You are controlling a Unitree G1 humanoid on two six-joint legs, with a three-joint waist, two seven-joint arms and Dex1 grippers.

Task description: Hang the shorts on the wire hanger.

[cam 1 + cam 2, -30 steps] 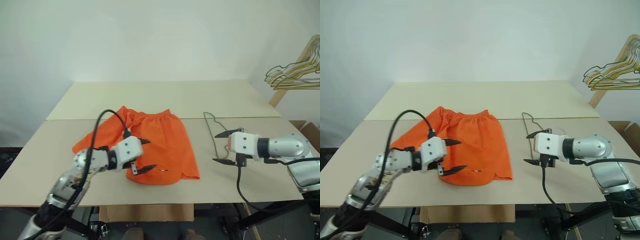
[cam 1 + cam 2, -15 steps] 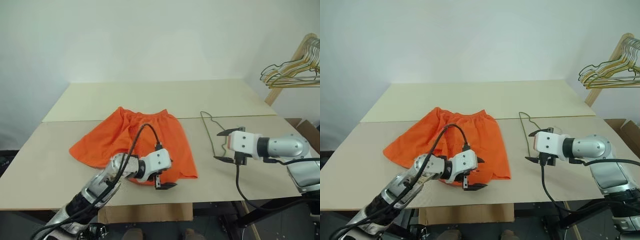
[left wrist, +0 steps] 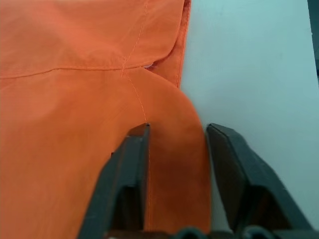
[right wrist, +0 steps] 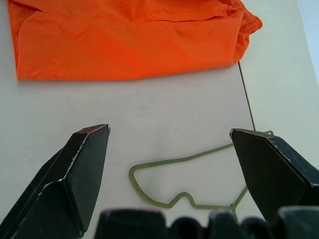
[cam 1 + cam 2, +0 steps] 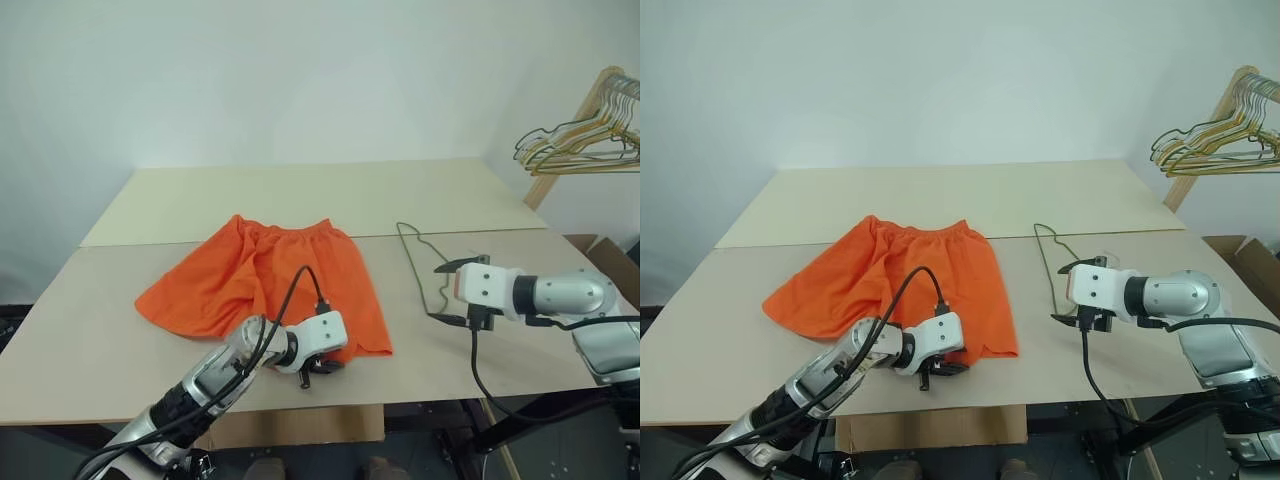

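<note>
The shorts (image 5: 270,285) lie spread flat on the tan table (image 5: 90,340), left of centre, waistband toward the far side. The left gripper (image 5: 322,364), which hovered wide open over the middle of the fabric a second ago, has dropped to the near hem; its fingers (image 3: 130,169) now straddle a rounded hem corner, narrowed around it but not yet pinching. To the right, the wire hanger (image 5: 425,270) lies flat on the table, apart from the shorts. The right gripper (image 5: 450,292) hangs above it, jaws wide apart and empty, unmoved.
</note>
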